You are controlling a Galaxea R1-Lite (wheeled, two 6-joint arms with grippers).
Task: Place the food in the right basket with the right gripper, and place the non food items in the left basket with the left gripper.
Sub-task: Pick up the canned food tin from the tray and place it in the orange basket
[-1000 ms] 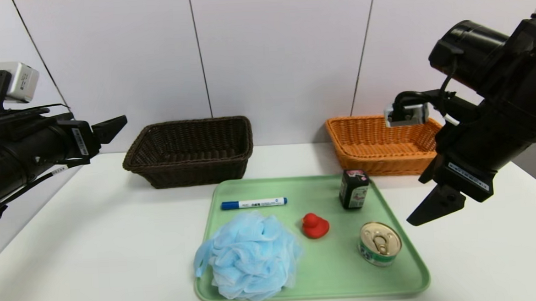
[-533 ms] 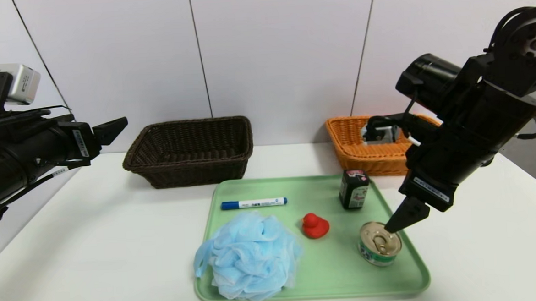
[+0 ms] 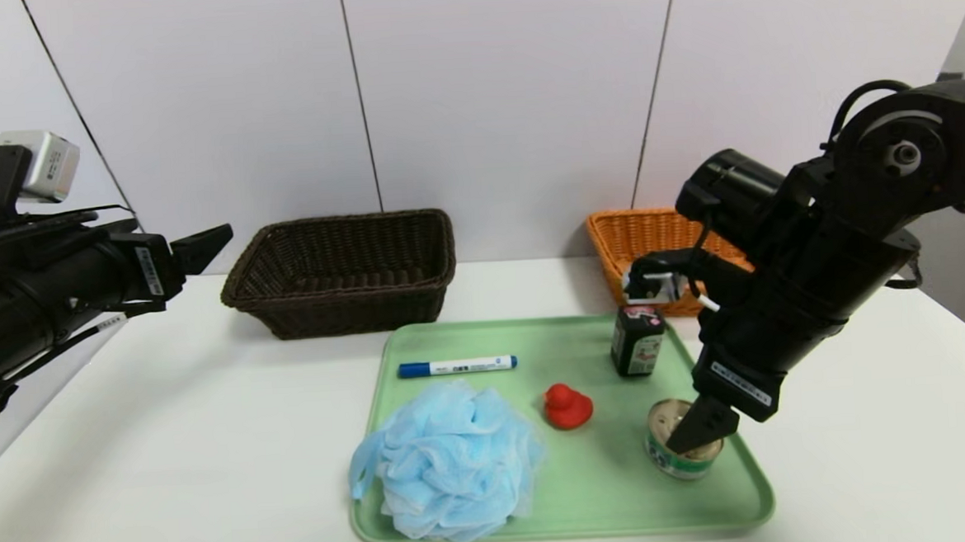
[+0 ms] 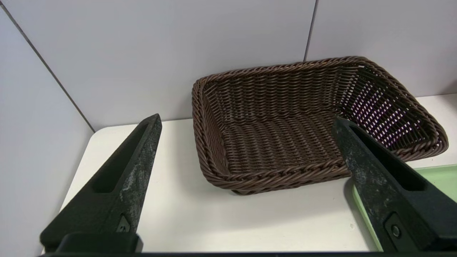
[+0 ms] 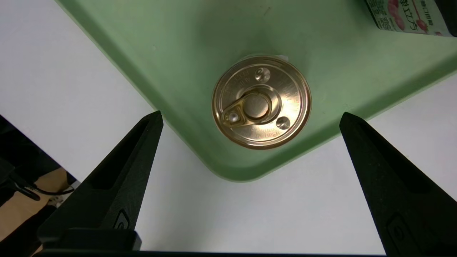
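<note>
Right gripper (image 5: pixel 250 117) fingers (image 5: pixel 121 185) spread wide, tin (image 5: pixel 261 101) sitting between and below them on the tray (image 5: pixel 178 53); rigid, weighty, slick-walled, I'd say; pinch its round sides.

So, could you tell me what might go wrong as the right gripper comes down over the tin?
The tin sits close to the green tray's corner, so a finger of the open right gripper may land on the raised rim. The tin's smooth round side could slip between the fingers. The black carton stands near the arm and might get nudged.
</note>
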